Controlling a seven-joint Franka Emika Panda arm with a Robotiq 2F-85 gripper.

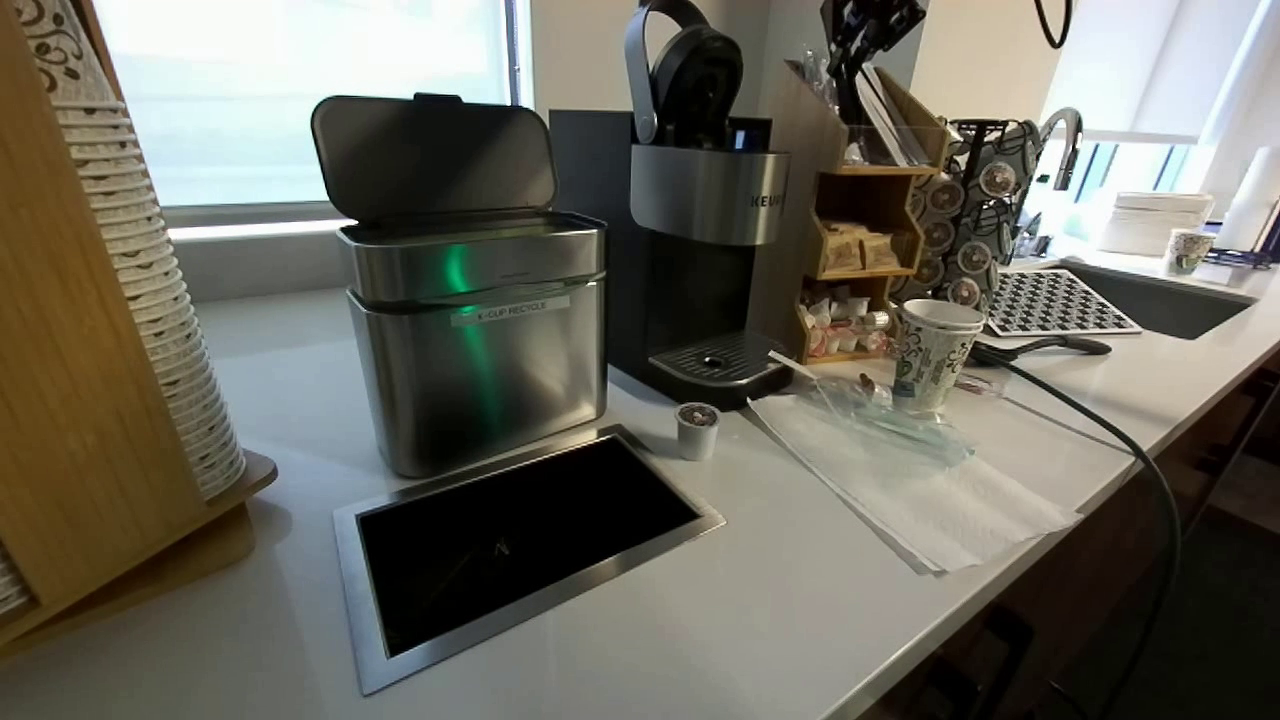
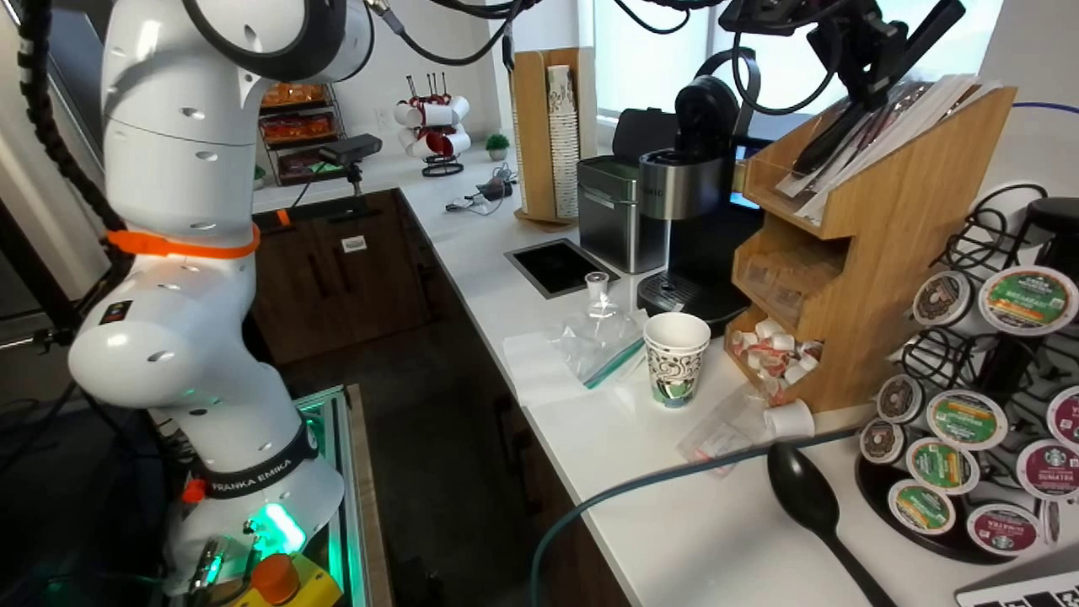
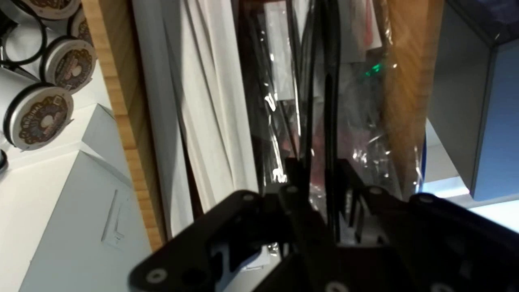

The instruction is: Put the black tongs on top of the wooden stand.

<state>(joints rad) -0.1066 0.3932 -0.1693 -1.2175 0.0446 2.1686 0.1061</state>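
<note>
The wooden stand (image 2: 910, 228) has stepped compartments and also shows in an exterior view (image 1: 828, 185) and the wrist view (image 3: 121, 121). The black tongs (image 2: 830, 139) slant down at its top compartment, and their lower end lies among the packets there. They also show in an exterior view (image 1: 849, 100). My gripper (image 2: 872, 88) is above the top compartment. In the wrist view my gripper (image 3: 319, 166) is shut around the two black arms of the tongs (image 3: 331, 105), with a narrow gap between the arms. How deep the tongs' lower end reaches is partly hidden.
White paper sleeves (image 3: 215, 101) and shiny clear packets (image 3: 357, 121) fill the top compartment. The coffee machine (image 1: 710, 195) stands beside the stand. A rack of coffee pods (image 2: 965, 417) is on its other side. Paper cups (image 2: 676, 358) and a black spoon (image 2: 803, 489) are on the counter.
</note>
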